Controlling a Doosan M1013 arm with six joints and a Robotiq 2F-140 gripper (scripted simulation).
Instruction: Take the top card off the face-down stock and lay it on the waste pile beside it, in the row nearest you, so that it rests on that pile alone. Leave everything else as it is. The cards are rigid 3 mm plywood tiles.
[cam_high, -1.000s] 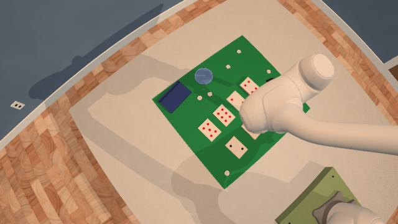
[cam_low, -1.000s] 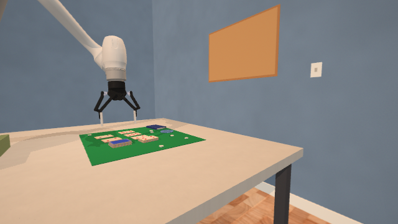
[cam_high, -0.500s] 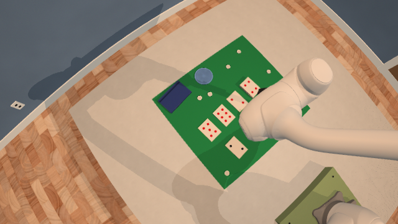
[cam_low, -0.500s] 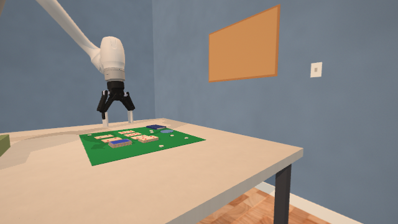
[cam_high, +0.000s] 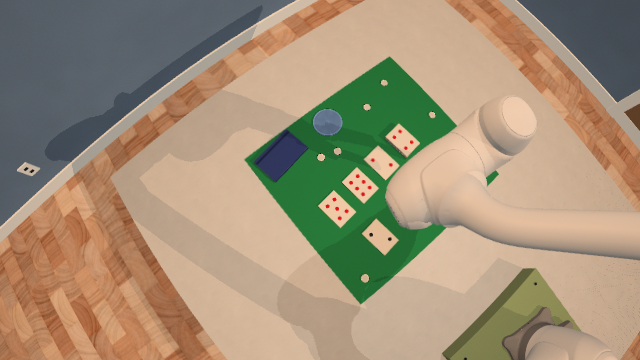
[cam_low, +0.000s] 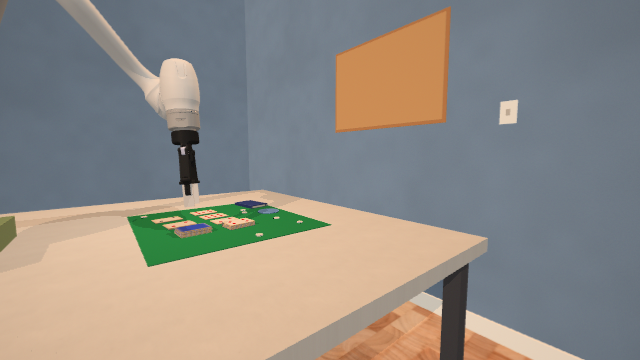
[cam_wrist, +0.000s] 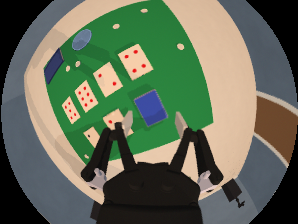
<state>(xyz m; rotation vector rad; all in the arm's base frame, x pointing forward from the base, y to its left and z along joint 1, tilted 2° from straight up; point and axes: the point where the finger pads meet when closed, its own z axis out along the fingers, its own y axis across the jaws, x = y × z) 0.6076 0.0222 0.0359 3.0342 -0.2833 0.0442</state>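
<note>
The face-down stock (cam_low: 192, 230) (cam_wrist: 149, 106) is a small stack with a blue back on the green mat (cam_high: 300, 200) (cam_low: 240, 245) (cam_wrist: 166, 36). The waste pile (cam_low: 179, 224) (cam_wrist: 113, 121) is the face-up card right beside it in the same row; in the wrist view my left finger partly covers it. My gripper (cam_low: 190, 200) (cam_wrist: 152, 120) hangs a short way straight above the stock with its fingers partly open and nothing between them. In the top view the arm hides the gripper, the stock and the waste pile.
A black two-pip card (cam_high: 380, 236) (cam_low: 167, 219) ends the stock's row. A row of red-pip cards (cam_high: 360, 185) (cam_low: 238, 223) lies behind it. A dark blue box (cam_high: 280, 155), a blue disc (cam_high: 327, 122) and small pale pegs (cam_high: 365, 278) sit on the mat. An olive base block (cam_high: 505, 325) stands off the mat.
</note>
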